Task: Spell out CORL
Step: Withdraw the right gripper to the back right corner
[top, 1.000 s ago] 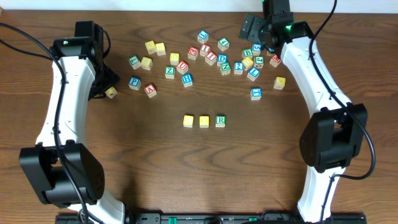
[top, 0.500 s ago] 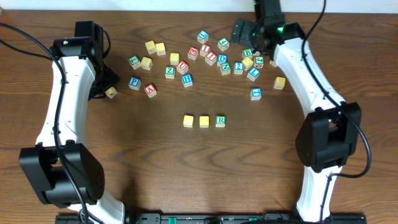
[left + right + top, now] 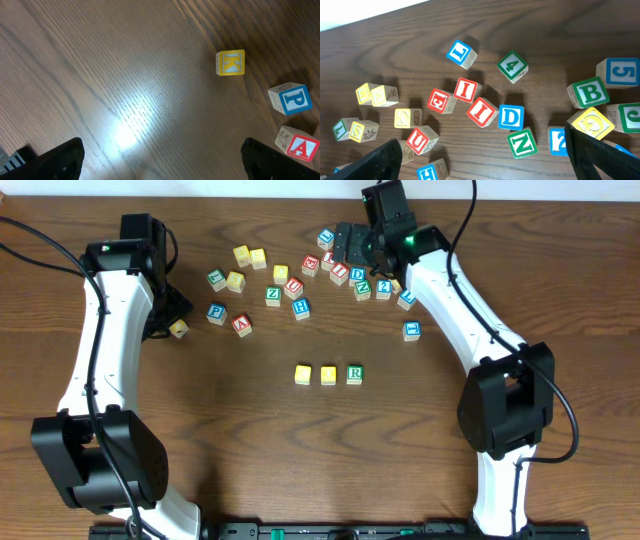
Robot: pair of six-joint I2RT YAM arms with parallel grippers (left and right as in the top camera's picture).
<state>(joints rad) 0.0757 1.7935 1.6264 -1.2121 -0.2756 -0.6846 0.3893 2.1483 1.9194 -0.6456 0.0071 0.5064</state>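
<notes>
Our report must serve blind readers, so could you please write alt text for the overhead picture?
Three letter cubes, two yellow-topped and one green R, stand in a row on the wooden table. The open right gripper hovers over loose letter cubes scattered near the far edge; the open left gripper hangs near a lone yellow cube.

Cube row [image 3: 328, 375] centred on table [image 3: 250, 440], R cube [image 3: 354, 374] at right end; scattered cubes [image 3: 358, 275] behind; K cube [image 3: 178, 329] far left.

Yellow K cube [image 3: 230, 63] sits apart; P cube [image 3: 291, 99] near A cube [image 3: 299, 146].
</notes>
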